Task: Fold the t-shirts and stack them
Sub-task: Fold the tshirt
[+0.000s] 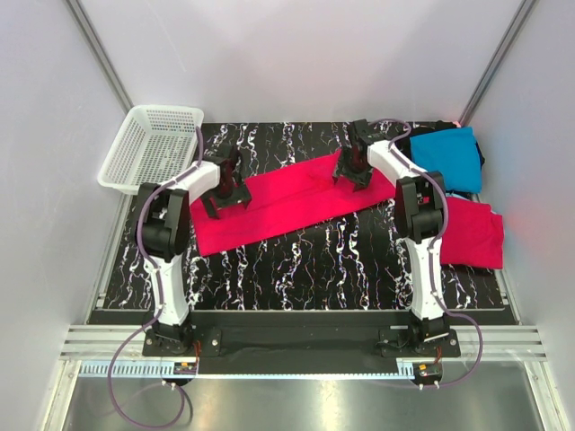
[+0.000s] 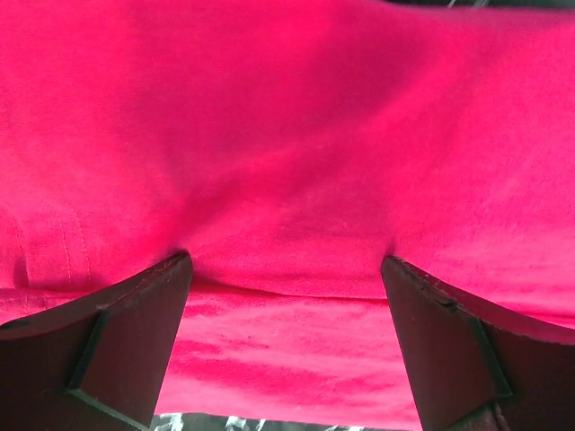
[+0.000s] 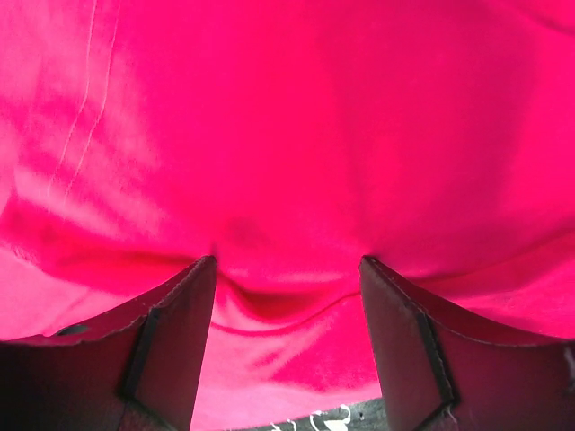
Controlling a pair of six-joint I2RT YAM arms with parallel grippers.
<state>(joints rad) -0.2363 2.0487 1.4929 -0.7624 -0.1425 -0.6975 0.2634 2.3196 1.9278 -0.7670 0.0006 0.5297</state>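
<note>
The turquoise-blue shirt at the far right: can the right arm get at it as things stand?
Probably yes. The turquoise-blue shirt lies uncovered just to the right of the right end effector, nothing between them. The end effector is open, pressed on the spread pinkish-red shirt, so it must lift off first.

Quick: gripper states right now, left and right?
Left gripper: open, down on the spread red t-shirt.
Right gripper: open, down on the same shirt.
</note>
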